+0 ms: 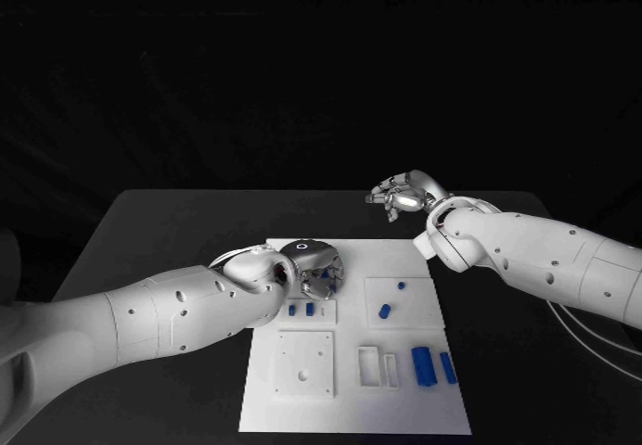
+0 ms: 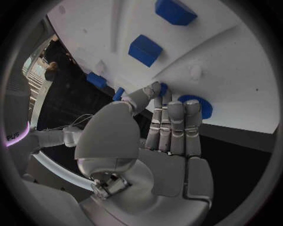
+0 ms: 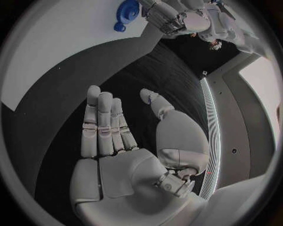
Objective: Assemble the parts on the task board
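Observation:
The white task board [image 1: 402,408] lies mid-table. My left hand [image 1: 311,269] hovers low over its far left part. In the left wrist view its straight fingers [image 2: 174,122] reach a round blue part [image 2: 200,107] lying on the board [image 2: 236,61], and the thumb tip sits by a small blue knob [image 2: 163,88]; whether they pinch it I cannot tell. The right wrist view shows that round part [image 3: 127,10] beside the left hand [image 3: 177,19]. My right hand [image 1: 402,197] hangs over the table's far edge, off the board, fingers [image 3: 103,122] apart and holding nothing.
Two small blue blocks [image 1: 301,310] stand left of centre on the board, and a blue piece [image 1: 384,311] and a smaller one [image 1: 400,285] lie right of them. Two long blue parts [image 1: 430,365] lie near the right edge. A white square plate [image 1: 305,362] sits on the near left.

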You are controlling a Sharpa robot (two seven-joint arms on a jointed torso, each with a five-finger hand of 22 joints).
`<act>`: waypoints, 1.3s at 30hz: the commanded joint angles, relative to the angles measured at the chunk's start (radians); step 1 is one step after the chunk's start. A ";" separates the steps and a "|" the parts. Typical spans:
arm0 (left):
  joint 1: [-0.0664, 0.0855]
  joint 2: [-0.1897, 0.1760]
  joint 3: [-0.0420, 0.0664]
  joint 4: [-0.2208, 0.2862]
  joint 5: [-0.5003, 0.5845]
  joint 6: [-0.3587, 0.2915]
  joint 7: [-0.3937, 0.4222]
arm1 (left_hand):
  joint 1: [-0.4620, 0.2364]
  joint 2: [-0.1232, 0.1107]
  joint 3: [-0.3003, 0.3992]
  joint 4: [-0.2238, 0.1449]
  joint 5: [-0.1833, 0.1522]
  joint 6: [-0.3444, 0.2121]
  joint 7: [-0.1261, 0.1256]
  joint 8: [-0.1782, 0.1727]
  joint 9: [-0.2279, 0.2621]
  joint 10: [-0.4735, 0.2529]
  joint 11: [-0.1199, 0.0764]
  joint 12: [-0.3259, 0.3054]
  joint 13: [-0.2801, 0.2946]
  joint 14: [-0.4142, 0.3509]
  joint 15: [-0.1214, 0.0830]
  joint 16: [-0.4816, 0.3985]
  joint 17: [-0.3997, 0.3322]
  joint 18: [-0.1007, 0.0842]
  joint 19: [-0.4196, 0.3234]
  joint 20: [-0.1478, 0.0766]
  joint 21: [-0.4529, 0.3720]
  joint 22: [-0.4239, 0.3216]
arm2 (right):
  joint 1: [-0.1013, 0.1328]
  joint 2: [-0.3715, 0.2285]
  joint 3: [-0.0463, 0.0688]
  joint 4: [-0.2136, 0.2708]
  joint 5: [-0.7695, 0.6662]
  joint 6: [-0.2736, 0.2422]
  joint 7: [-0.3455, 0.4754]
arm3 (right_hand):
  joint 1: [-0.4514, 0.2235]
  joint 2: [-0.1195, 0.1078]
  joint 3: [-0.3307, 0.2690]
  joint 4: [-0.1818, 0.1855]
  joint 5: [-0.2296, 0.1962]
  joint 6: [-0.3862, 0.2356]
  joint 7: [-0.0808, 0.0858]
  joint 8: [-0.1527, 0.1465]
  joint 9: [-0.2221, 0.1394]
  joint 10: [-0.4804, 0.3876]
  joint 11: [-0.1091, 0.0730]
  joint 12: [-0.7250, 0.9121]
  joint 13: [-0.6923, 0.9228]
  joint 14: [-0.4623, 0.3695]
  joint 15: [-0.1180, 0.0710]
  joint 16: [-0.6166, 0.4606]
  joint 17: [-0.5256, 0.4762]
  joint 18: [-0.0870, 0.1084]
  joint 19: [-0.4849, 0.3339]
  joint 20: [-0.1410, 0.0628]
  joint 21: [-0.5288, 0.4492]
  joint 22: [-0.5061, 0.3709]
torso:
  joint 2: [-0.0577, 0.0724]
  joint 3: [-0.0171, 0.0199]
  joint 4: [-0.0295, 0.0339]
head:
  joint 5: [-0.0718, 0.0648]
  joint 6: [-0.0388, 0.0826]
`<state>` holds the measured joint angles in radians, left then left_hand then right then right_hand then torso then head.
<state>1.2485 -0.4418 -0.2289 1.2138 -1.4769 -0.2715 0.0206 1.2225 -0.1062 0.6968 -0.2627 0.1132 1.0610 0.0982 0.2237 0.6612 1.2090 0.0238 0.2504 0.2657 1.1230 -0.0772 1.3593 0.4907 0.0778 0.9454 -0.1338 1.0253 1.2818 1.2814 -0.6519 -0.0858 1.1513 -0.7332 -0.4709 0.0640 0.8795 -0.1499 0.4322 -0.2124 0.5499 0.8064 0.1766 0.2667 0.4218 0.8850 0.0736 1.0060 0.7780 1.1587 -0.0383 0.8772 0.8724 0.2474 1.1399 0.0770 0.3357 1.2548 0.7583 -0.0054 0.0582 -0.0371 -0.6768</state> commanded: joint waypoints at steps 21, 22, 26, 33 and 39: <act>-0.006 -0.122 0.089 0.124 0.131 0.004 0.006 | 0.001 0.011 0.007 0.000 0.007 0.008 -0.002 0.007 -0.003 0.062 0.009 -0.003 0.028 0.012 -0.001 0.006 -0.002 0.029 0.010 -0.039 0.004 0.002 | 0.000 -0.003 0.000 -0.002 -0.001 0.008 0.012 | -0.007 0.003 -0.002 -0.003 0.005 0.001 0.006 0.004 -0.002 -0.006 -0.003 0.006 -0.003 -0.004 0.001 -0.005 0.002 0.014 0.010 0.000 -0.007 0.002 | 0.000 -0.0008 0.0015 | 0.007 0.012; -0.006 -0.129 0.091 0.129 0.131 0.009 0.004 | 0.001 0.011 0.007 0.000 0.007 0.008 -0.002 0.007 -0.003 0.062 0.009 -0.003 0.028 0.012 -0.001 0.006 -0.002 0.029 0.010 -0.039 0.004 0.002 | 0.000 -0.003 0.000 -0.002 -0.001 0.008 0.012 | -0.007 0.003 -0.002 -0.003 0.005 0.001 0.006 0.004 -0.002 -0.006 -0.003 0.006 -0.003 -0.004 0.001 -0.005 0.002 0.014 0.010 0.000 -0.007 0.002 | -0.001 -0.0010 0.0019 | 0.007 0.012; -0.006 -0.150 0.093 0.137 0.132 0.031 -0.003 | 0.001 0.011 0.007 0.000 0.007 0.008 -0.002 0.007 -0.003 0.062 0.009 -0.004 0.028 0.012 -0.001 0.007 -0.002 0.029 0.010 -0.039 0.004 0.002 | 0.000 -0.004 0.000 -0.003 -0.001 0.008 0.011 | -0.007 0.003 -0.002 -0.003 0.005 0.001 0.006 0.004 -0.002 -0.006 -0.003 0.006 -0.003 -0.004 0.001 -0.005 0.002 0.014 0.010 0.000 -0.007 0.002 | -0.001 -0.0009 0.0013 | 0.008 0.013; -0.006 -0.180 0.092 0.130 0.132 0.034 0.008 | 0.000 0.011 0.007 -0.001 0.007 0.009 -0.002 0.007 -0.003 0.063 0.008 -0.005 0.028 0.014 -0.002 0.008 -0.002 0.029 0.011 -0.040 0.005 0.002 | 0.000 -0.005 0.000 -0.003 -0.001 0.008 0.012 | -0.007 0.003 -0.001 -0.004 0.006 0.001 0.006 0.004 -0.002 -0.007 -0.003 0.006 -0.004 -0.004 0.001 -0.005 0.002 0.014 0.010 0.000 -0.008 0.002 | 0.000 -0.0014 0.0010 | 0.008 0.010; -0.006 -0.198 0.092 0.124 0.132 0.042 0.009 | 0.000 0.010 0.007 -0.002 0.008 0.010 -0.003 0.008 -0.003 0.065 0.008 -0.006 0.029 0.015 -0.002 0.009 -0.002 0.029 0.012 -0.040 0.005 0.003 | 0.000 -0.005 0.000 -0.003 -0.001 0.008 0.011 | -0.007 0.003 -0.001 -0.004 0.006 0.001 0.006 0.004 -0.002 -0.007 -0.003 0.006 -0.004 -0.004 0.001 -0.005 0.002 0.014 0.010 0.000 -0.008 0.002 | 0.000 -0.0016 0.0014 | 0.007 0.009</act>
<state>1.2419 -0.6391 -0.1375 1.3359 -1.3534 -0.2487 0.0193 1.2233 -0.1070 0.6970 -0.2629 0.1170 1.0636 0.0956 0.2275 0.6593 1.2109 0.0220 0.2378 0.2645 1.1305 -0.0778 1.3630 0.4898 0.0750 0.9508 -0.1355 1.0253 1.2833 1.2813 -0.6570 -0.0859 1.1476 -0.7329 -0.4709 0.0650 0.8795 -0.1499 0.4322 -0.2124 0.5499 0.8090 0.1760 0.2667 0.4212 0.8850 0.0736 1.0059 0.7752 1.1587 -0.0382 0.8772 0.8731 0.2473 1.1399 0.0770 0.3318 1.2555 0.7579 -0.0066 0.0596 -0.0293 -0.6667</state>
